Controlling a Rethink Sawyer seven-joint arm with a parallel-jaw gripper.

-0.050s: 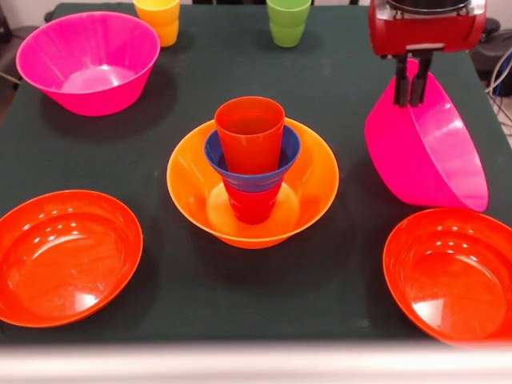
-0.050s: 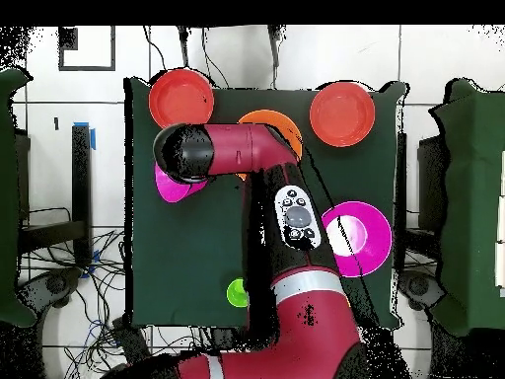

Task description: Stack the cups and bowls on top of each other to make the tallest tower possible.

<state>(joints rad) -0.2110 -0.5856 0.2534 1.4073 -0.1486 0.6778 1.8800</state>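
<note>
- The pincer point(image 1: 412, 90) is clamped on the rim of a pink bowl point(image 1: 428, 152), holding it tilted on its side above the worktop point(image 1: 336, 72)
- The tower point(image 1: 252, 172) stands mid-worktop: big orange bowl point(image 1: 312, 180), red cup point(image 1: 252, 204), small blue bowl point(image 1: 288, 156), orange cup point(image 1: 250, 132) on top
- Second pink bowl point(image 1: 88, 60) sits upright at a far corner
- Two shallow red bowls point(image 1: 64, 256) point(image 1: 452, 272) flank the near edge
- Yellow cup point(image 1: 158, 18) and green cup point(image 1: 288, 20) stand at the far edge
</note>
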